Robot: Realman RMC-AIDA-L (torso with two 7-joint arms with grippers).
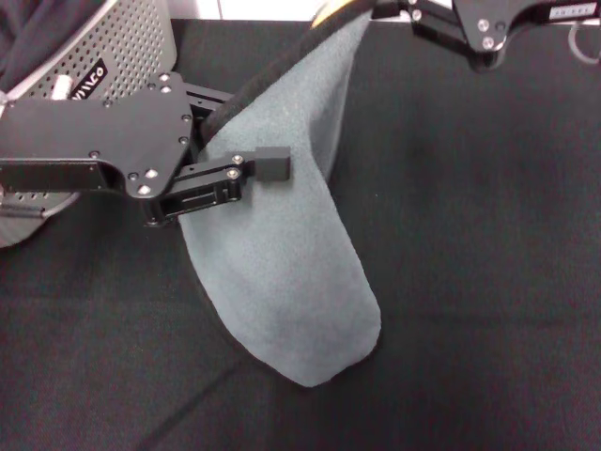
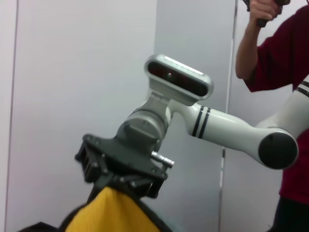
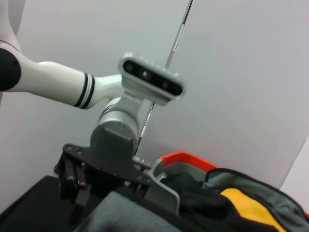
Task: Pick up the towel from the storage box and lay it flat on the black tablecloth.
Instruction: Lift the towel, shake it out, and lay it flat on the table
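Hanging between the two arms in the head view, the towel (image 1: 282,254) drapes from the top centre of the frame down to a rounded lower corner at lower centre, where its bottom part rests on the black tablecloth (image 1: 470,282). Its grey-teal face is turned toward the camera, and a thin black border runs along its upper left edge.

The left hand (image 1: 211,160) sits at left of centre, its black plate body reaching in from the left edge. Its fingers are part open around the towel's left edge, with one black fingertip (image 1: 274,164) lying on the cloth's face. The right hand (image 1: 376,11) is at the top edge, right of centre, grasping the towel's upper corner where a strip of yellow shows beside the cloth.

The storage box (image 1: 122,47) stands in the upper left corner of the head view, partly behind the left arm, its perforated grey wall and black label visible.

In the left wrist view the right arm's hand shows at lower left above a yellow fold, against a pale wall, with a person in a dark red shirt (image 2: 285,72) at the right edge. The right wrist view shows the left arm's hand at lower left over the grey cloth.
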